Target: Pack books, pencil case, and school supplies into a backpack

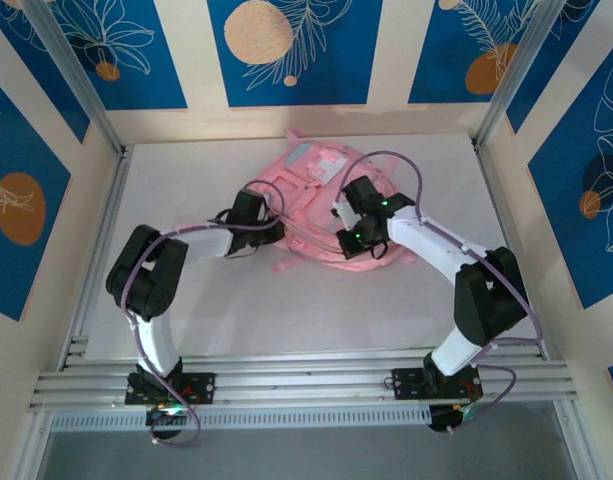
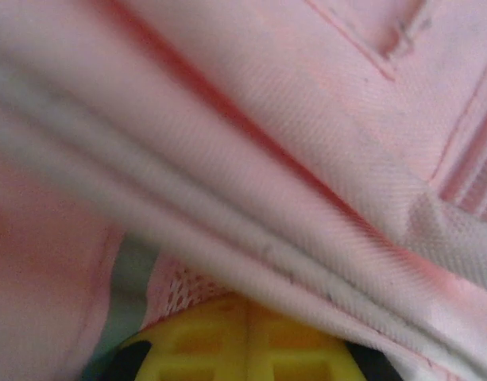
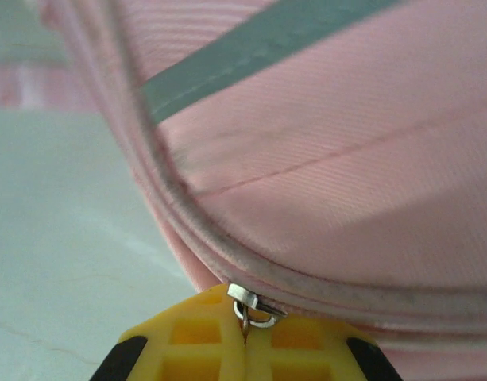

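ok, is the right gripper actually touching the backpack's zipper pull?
Touching. Right wrist view: the right gripper is shut, its yellow fingers pinching the small metal zipper pull at the piped seam of the backpack.

Wht/blk arms (image 1: 156, 335), purple cables (image 1: 199, 231), yellow pincer pads (image 3: 203, 341)
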### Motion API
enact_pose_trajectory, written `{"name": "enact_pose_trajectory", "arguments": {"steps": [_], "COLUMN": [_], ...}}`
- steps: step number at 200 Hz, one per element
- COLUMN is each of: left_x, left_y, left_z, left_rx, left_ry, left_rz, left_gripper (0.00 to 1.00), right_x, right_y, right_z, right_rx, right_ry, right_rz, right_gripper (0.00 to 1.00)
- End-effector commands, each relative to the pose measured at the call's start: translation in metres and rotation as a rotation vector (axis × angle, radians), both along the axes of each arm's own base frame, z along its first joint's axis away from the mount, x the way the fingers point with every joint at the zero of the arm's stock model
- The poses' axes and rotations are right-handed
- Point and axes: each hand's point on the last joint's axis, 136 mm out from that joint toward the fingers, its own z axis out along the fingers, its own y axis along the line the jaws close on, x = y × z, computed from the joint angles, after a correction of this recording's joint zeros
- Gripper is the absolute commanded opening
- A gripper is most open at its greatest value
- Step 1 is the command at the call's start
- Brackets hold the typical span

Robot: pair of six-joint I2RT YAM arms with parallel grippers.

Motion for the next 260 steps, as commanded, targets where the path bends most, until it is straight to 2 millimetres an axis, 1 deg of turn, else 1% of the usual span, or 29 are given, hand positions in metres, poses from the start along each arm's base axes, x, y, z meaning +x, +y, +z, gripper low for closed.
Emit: {"name": "enact_pose_trajectory", "arguments": {"steps": [1, 13, 27, 36, 45, 59, 70, 92, 99, 114, 129, 142, 173, 184, 195, 200, 213, 216, 224, 232, 241, 260], "left_x": [0.031, 0.037, 0.039, 0.036, 0.031, 0.018, 0.006, -0.018, -0.026, -0.037, -0.041, -0.043, -0.051, -0.054, -0.055, -0.054, -0.051, -0.050, -0.047, -0.046, -0.043, -0.041], "left_y": [0.014, 0.015, 0.015, 0.015, 0.015, 0.015, 0.013, 0.010, 0.009, 0.006, 0.002, -0.004, -0.027, -0.034, -0.039, -0.041, -0.043, -0.043, -0.043, -0.041, -0.039, -0.036], "left_z": [0.013, 0.022, 0.030, 0.035, 0.040, 0.046, 0.052, 0.059, 0.057, 0.060, 0.065, 0.067, 0.053, 0.043, 0.034, 0.030, 0.024, 0.023, 0.022, 0.021, 0.022, 0.028], "left_rx": [0.057, 0.071, 0.078, 0.075, 0.062, 0.025, -0.022, -0.149, -0.191, -0.294, -0.382, -0.414, -0.452, -0.460, -0.467, -0.470, -0.488, -0.490, -0.485, -0.470, -0.456, -0.429], "left_ry": [-0.062, -0.072, -0.078, -0.074, -0.065, -0.046, -0.033, 0.005, 0.026, 0.040, 0.031, 0.034, 0.082, 0.100, 0.109, 0.111, 0.111, 0.108, 0.096, 0.086, 0.065, 0.034], "left_rz": [0.043, 0.040, 0.035, 0.031, 0.027, 0.026, 0.024, 0.052, 0.065, 0.098, 0.124, 0.122, 0.084, 0.074, 0.071, 0.072, 0.075, 0.073, 0.074, 0.080, 0.081, 0.072], "left_gripper": [0.15, 0.29, 0.41, 0.46, 0.49, 0.54, 0.56, 0.58, 0.59, 0.59, 0.59, 0.60, 0.60, 0.57, 0.49, 0.41, 0.16, 0.09, 0.00, 0.00, 0.00, 0.00], "right_x": [-0.018, -0.015, -0.009, -0.004, 0.000, 0.007, 0.012, 0.018, 0.019, 0.018, 0.017, 0.014, 0.007, 0.006, 0.004, 0.001, -0.005, -0.006, -0.012, -0.016, -0.023, -0.035], "right_y": [0.056, 0.076, 0.098, 0.111, 0.123, 0.134, 0.138, 0.140, 0.139, 0.138, 0.137, 0.137, 0.136, 0.134, 0.132, 0.132, 0.129, 0.128, 0.123, 0.114, 0.100, 0.060], "right_z": [0.020, 0.023, 0.023, 0.024, 0.023, 0.020, 0.016, 0.011, 0.010, 0.009, 0.012, 0.015, 0.018, 0.018, 0.018, 0.018, 0.016, 0.015, 0.011, 0.005, -0.004, -0.021], "right_rx": [0.170, 0.189, 0.195, 0.200, 0.196, 0.168, 0.146, 0.140, 0.142, 0.152, 0.182, 0.213, 0.302, 0.317, 0.334, 0.342, 0.342, 0.336, 0.317, 0.278, 0.199, 0.006], "right_ry": [0.055, 0.056, 0.053, 0.046, 0.042, 0.033, 0.033, 0.048, 0.048, 0.054, 0.054, 0.053, 0.081, 0.090, 0.106, 0.116, 0.143, 0.149, 0.168, 0.186, 0.209, 0.240], "right_rz": [0.099, 0.123, 0.144, 0.153, 0.163, 0.161, 0.149, 0.108, 0.090, 0.057, 0.027, 0.007, -0.026, -0.042, -0.046, -0.045, -0.047, -0.050, -0.057, -0.075, -0.105, -0.164], "right_gripper": [0.00, 0.00, 0.00, 0.00, 0.00, 0.00, 0.00, 0.00, 0.00, 0.00, 0.00, 0.00, 0.00, 0.00, 0.00, 0.00, 0.00, 0.00, 0.00, 0.00, 0.00, 0.00]}}
